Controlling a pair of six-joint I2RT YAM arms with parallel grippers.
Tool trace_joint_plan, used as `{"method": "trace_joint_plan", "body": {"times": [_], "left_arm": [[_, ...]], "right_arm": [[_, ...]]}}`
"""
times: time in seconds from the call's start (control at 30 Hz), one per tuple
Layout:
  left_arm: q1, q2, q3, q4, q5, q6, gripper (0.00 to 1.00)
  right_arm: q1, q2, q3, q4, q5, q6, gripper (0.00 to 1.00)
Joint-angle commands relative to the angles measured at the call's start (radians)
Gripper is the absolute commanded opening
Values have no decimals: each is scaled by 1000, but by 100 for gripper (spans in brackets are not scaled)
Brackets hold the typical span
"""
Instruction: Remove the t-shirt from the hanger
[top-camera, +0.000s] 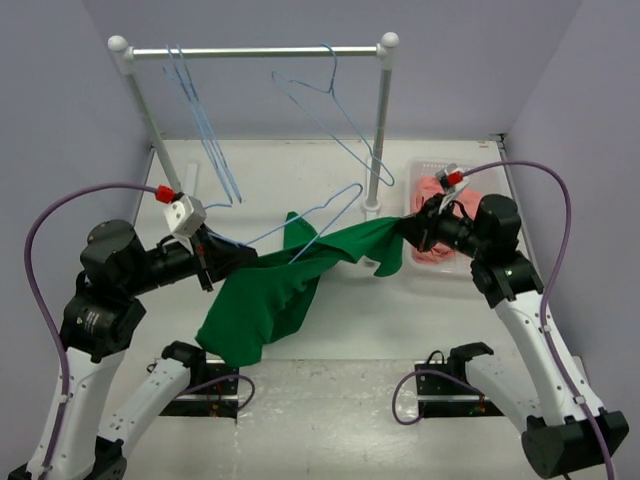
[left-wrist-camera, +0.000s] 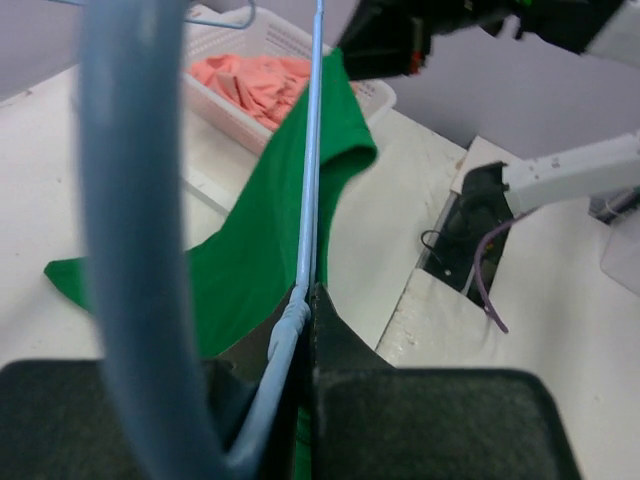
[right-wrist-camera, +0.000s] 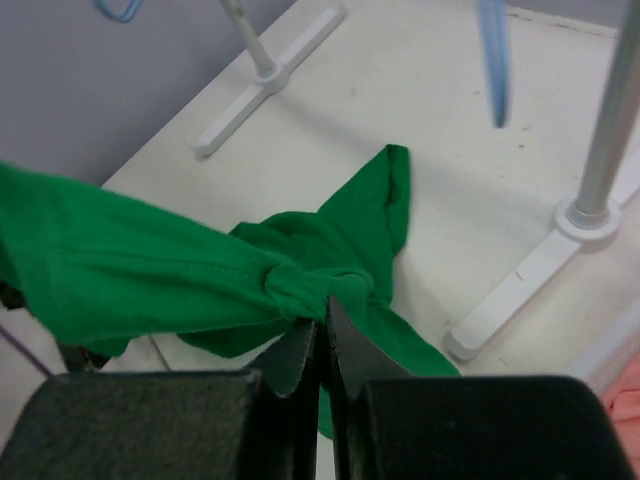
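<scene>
The dark green t-shirt (top-camera: 268, 300) hangs stretched between my two arms, its lower part drooping toward the table. Through it runs the light-blue wire hanger (top-camera: 330, 197), hook end at the left. My left gripper (top-camera: 213, 250) is shut on the hanger's wire; in the left wrist view the wire (left-wrist-camera: 312, 150) runs straight out from the closed jaws (left-wrist-camera: 305, 300) over the green cloth (left-wrist-camera: 270, 230). My right gripper (top-camera: 405, 228) is shut on a bunched fold of the t-shirt (right-wrist-camera: 150, 270), pinched at the fingertips (right-wrist-camera: 322, 315) and pulled taut to the right.
A white clothes rack with a grey rail (top-camera: 250, 51) stands at the back, with two more blue wire hangers (top-camera: 205, 130) (top-camera: 340, 120) on it. Its right post and foot (top-camera: 378, 180) are close behind the shirt. A white basket (top-camera: 432, 163) with salmon-pink clothes is behind my right gripper.
</scene>
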Motion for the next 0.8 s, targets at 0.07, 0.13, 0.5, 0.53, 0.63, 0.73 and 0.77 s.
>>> {"method": "trace_joint_plan", "body": {"times": [0.07,0.13,0.5,0.53,0.63,0.73,0.77], "left_arm": [[2,80,39,161,-230,-143,0],[2,92,54,187,-244,-144,0],[2,37,2,443,-111,-216,0],[2,35,1,452,-108,-218,0],[2,31,-15,498,-88,-244,0],[2,25,-25,541,-72,-274,0],[2,23,-30,555,-71,-281,0]], "right_arm": [[127,-53,-38,-97,20,-155,22],[144,-50,-51,-103,-2,-155,60],[225,-128,-124,59,-43,-171,99],[274,-119,-125,75,-11,-197,99],[455,-48,-127,223,81,-232,99],[549,65,-124,487,101,-200,99],[570,102,-108,542,106,-198,99]]}}
